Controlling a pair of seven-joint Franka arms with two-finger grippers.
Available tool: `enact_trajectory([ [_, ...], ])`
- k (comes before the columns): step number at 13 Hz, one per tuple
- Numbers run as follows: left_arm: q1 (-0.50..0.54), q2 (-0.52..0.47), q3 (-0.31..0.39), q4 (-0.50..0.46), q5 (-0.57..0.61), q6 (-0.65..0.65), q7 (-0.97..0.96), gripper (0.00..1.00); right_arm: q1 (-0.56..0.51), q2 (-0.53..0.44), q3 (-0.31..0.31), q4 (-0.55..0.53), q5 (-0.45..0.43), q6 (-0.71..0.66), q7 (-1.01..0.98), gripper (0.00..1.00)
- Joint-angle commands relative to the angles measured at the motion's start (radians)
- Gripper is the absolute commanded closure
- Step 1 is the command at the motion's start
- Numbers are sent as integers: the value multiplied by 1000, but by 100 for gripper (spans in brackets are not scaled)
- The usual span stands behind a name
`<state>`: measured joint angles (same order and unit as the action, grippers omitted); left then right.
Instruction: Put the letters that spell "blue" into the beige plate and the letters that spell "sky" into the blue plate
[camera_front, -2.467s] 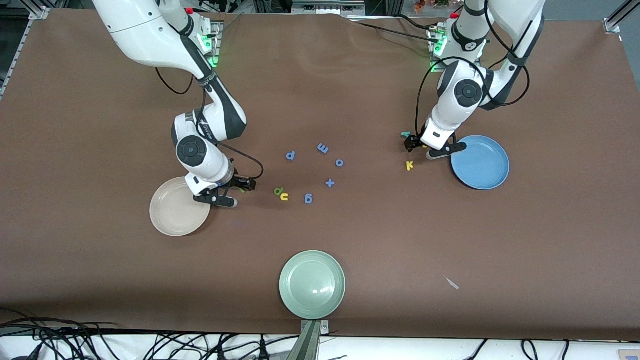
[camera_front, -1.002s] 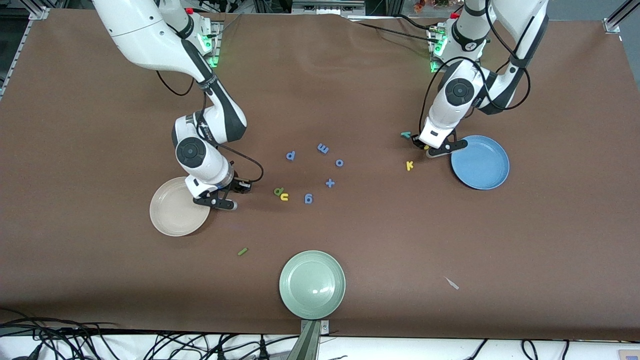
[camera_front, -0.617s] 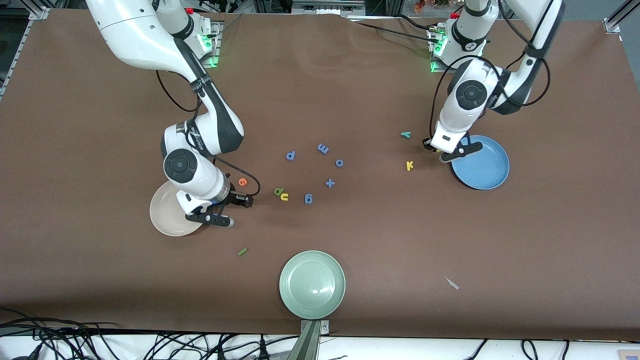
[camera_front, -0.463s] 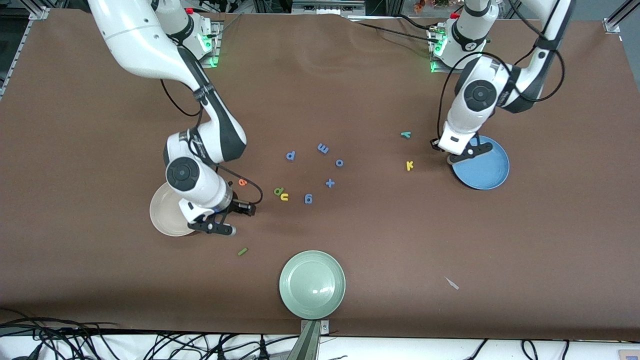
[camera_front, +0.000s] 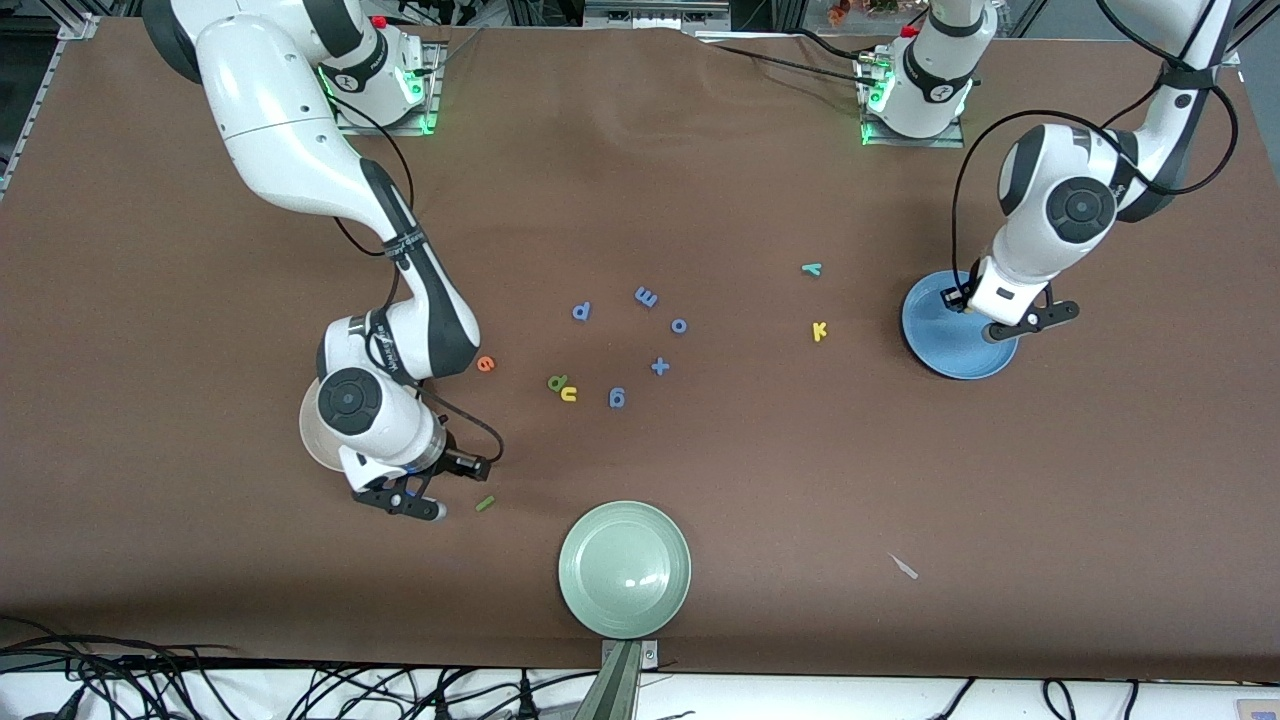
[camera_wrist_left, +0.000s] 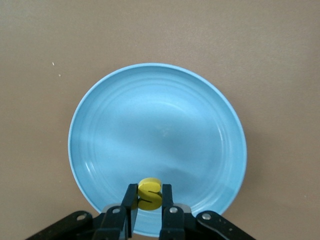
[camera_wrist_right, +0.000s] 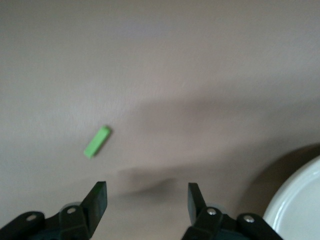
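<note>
My left gripper is shut on the yellow "s" and hangs over the rim of the blue plate. Yellow "k" and teal "y" lie on the table beside that plate. My right gripper is open and empty, low over the table beside the thin green "l". The right arm hides most of the beige plate. Orange "e", green "b" and yellow "u" lie mid-table.
Blue letters and a blue plus sign are scattered mid-table. A pale green plate sits near the front edge. A small pale scrap lies toward the left arm's end.
The left arm carried the yellow "s" from the table to over the blue plate. The right gripper swung toward the green "l", uncovering the orange "e".
</note>
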<state>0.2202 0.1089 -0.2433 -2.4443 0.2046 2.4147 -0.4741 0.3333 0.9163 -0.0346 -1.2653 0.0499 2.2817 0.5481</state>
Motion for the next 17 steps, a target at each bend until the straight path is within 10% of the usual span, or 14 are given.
enact_trajectory([
  [1,-1,23,-11,-7,82,21,-1,79,9,47,4,104,7,-34,71,26],
  [5,11,26,-17,-7,99,37,-20,48,4,206,8,322,8,-24,93,27],
  [17,-8,54,-252,14,65,115,-334,48,1,216,32,322,8,-68,142,32],
])
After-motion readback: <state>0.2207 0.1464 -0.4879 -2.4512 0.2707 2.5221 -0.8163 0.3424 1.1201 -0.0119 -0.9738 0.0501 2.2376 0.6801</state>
